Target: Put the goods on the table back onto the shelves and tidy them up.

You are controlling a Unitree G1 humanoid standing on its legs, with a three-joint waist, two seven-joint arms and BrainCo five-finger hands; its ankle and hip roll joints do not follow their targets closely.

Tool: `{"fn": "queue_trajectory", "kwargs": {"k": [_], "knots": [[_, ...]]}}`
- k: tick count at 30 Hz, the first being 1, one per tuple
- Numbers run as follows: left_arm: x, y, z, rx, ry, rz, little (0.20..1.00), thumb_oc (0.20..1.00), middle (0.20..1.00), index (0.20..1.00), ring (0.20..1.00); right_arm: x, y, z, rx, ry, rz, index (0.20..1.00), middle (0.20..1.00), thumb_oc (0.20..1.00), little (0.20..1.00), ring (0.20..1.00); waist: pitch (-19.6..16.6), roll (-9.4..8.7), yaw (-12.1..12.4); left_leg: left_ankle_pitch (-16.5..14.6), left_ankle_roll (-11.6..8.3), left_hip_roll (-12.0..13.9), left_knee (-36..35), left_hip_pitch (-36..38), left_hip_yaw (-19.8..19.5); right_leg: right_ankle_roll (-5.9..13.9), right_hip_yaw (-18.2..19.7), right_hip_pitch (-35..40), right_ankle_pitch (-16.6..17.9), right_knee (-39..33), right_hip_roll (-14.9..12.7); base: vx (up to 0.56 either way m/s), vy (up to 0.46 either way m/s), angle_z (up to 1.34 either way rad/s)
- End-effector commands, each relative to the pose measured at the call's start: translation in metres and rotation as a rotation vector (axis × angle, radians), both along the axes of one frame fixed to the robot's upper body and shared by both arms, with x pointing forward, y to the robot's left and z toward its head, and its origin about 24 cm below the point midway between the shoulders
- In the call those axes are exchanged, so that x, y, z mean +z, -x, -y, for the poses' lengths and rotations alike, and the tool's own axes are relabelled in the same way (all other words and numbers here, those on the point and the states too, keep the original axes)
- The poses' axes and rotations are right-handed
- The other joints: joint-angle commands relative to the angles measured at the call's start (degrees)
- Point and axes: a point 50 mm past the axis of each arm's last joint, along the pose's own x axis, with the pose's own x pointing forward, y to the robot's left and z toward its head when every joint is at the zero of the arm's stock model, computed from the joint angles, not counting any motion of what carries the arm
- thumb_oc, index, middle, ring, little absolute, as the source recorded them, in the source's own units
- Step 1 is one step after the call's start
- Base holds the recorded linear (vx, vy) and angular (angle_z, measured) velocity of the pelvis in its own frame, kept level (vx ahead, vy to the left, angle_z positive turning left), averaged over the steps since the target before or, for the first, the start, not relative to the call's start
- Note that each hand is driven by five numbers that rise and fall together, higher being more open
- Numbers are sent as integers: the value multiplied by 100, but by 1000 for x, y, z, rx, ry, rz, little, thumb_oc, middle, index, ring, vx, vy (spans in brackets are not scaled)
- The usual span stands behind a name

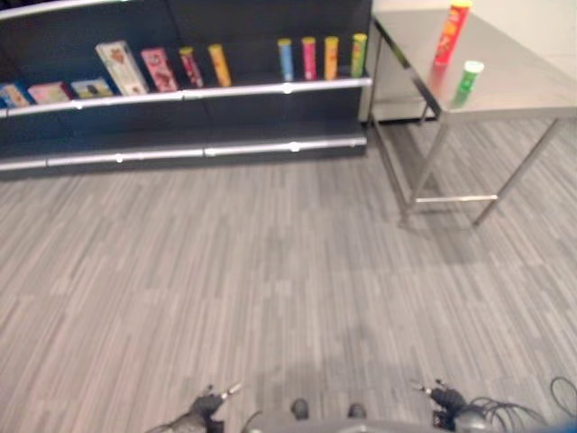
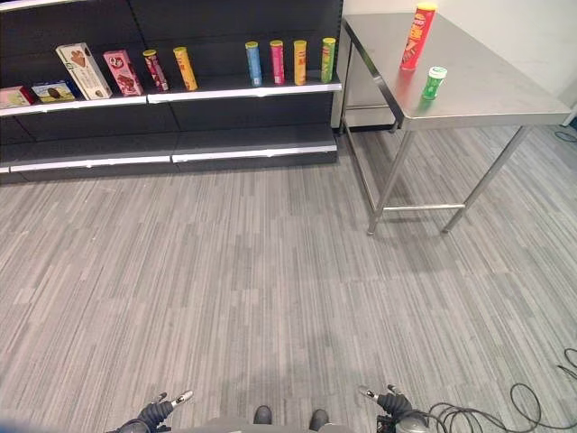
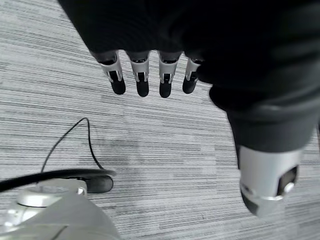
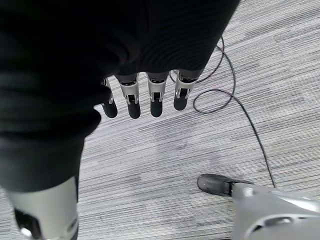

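A: Goods first, taking the steel table point(image 2: 487, 99) as the marker. Well to its left, what stands on the dark shelving point(image 2: 171, 135)?

B: Farthest from the table, on the upper shelf, three low flat boxes point(image 2: 36, 92) lie side by side. Nearer the table come a tall white box point(image 2: 83, 70) and a pink box point(image 2: 123, 73), both leaning back. Then a dark red can point(image 2: 155, 69) and a yellow can point(image 2: 186, 69), both tilted. Closer still stand four upright cans in a row: a blue can point(image 2: 254, 63), a pink can point(image 2: 278, 62), an orange can point(image 2: 299, 62) and a green-topped can point(image 2: 328, 59), the last just beside the table's corner.

A: And on the table itself?

B: A tall red can point(image 2: 415, 36) stands upright toward the table's back, and a short green can point(image 2: 435, 83) stands near it, closer to the front edge. The two are apart, not touching.

A: The hands?

B: Both hang low over the grey striped floor point(image 2: 270, 289), far from the table. The left hand point(image 3: 150, 75) has its fingers straight and spread in a row, thumb apart, nothing in it. The right hand point(image 4: 145, 95), on the table's side, is the same: fingers straight, thumb off to one side, empty.
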Motion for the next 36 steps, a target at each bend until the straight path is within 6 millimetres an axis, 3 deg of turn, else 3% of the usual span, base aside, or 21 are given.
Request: {"fn": "queue_trajectory", "kwargs": {"k": [1, 9, 16, 36], "knots": [[8, -24, -6, -36, -25, 75, 1000, 1000, 1000, 1000, 1000, 6, -14, 4, -2, 29, 45, 1000, 1000, 1000, 1000, 1000, -87, -293, -11, -327, -444, 265, -253, 204, -375, 771, 117, 112, -4, 4, -587, 0, 7, -3], [10, -31, -4, -88, -41, 85, 1000, 1000, 1000, 1000, 1000, 6, -11, 5, 24, 45, 38, 1000, 1000, 1000, 1000, 1000, -59, -282, -96, -335, -424, 258, -253, 196, -280, 797, 219, 52, 38, 4, -605, -19, 19, -12], [6, -24, -2, -109, -47, 47, 1000, 1000, 1000, 1000, 1000, 1, -4, 0, 43, 35, 4, 1000, 1000, 1000, 1000, 1000, -49, -301, -109, -366, -397, 246, -253, 210, -224, 809, 245, 46, 61, 4, -633, -8, 12, -2], [3, -15, -1, -131, -29, 13, 1000, 1000, 1000, 1000, 1000, 3, -10, -1, 85, 38, 13, 1000, 1000, 1000, 1000, 1000, -56, -303, -84, -414, -365, 213, -253, 256, -222, 831, 243, 92, 69, 5, -704, 1, 2, 0]]}}
